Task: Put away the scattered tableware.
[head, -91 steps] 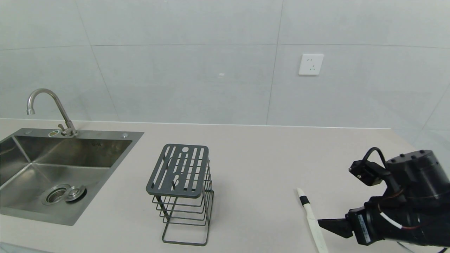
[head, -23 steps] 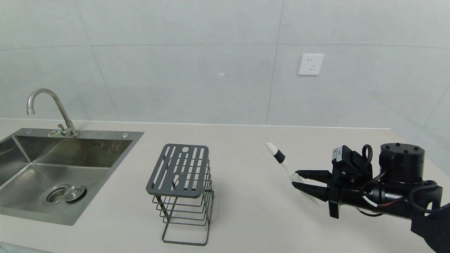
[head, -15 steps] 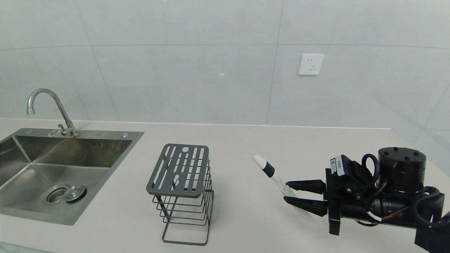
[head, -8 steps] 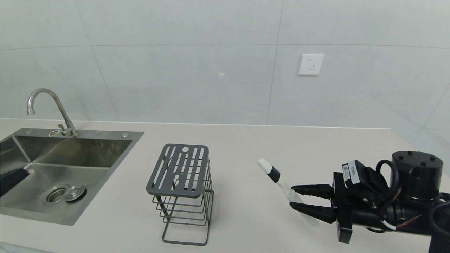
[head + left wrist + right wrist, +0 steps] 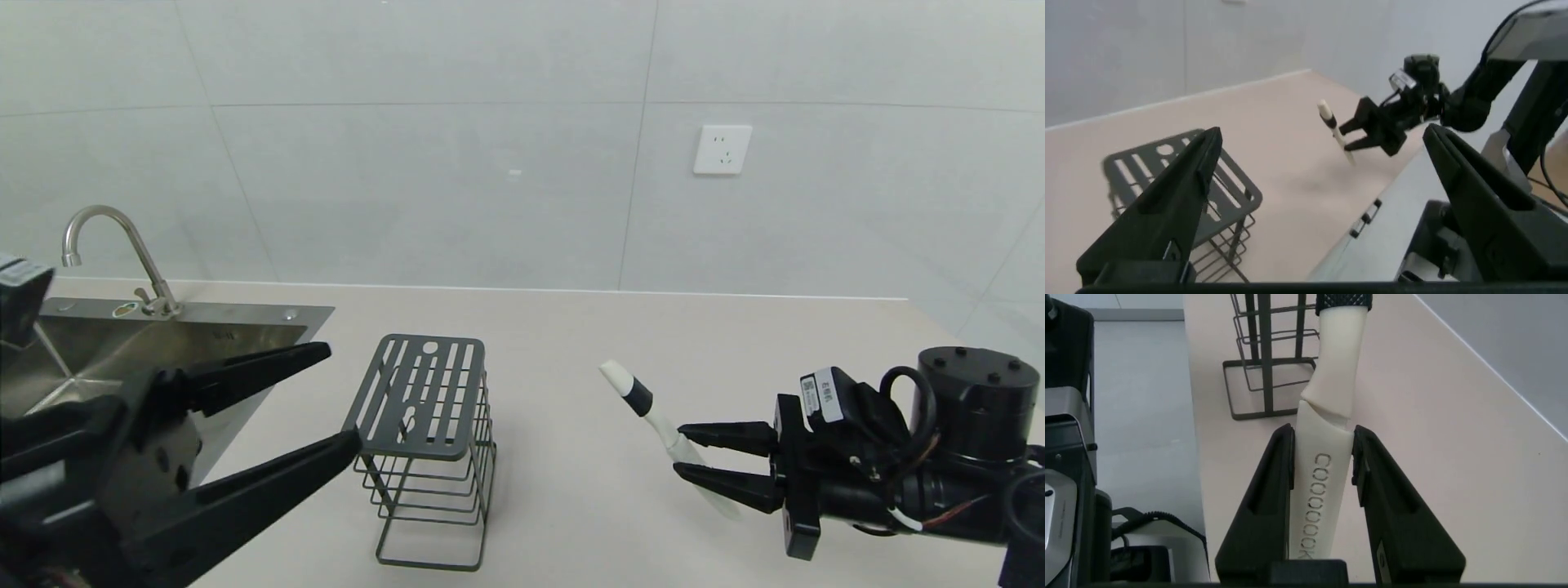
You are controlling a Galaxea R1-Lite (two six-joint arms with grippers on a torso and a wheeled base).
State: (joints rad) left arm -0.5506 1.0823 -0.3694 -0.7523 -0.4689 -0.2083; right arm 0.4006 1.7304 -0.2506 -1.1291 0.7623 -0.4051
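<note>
My right gripper hovers over the right part of the counter, shut on a white knife with a black band. It grips the dimpled blade, and the handle points up and left toward a dark wire rack with a slotted top. In the right wrist view the knife sits between the shut gripper, with the rack beyond it. My left gripper is open and holds nothing, raised at the lower left just beside the rack. The left wrist view shows the rack and, farther off, the held knife.
A steel sink with a curved faucet is set into the counter at the left. A wall socket sits on the tiled wall behind. Bare counter lies between the rack and the right gripper.
The knife lay on the counter earlier and is now lifted in the right gripper. In the last half second the left arm has risen into the head view, open, beside the rack.
</note>
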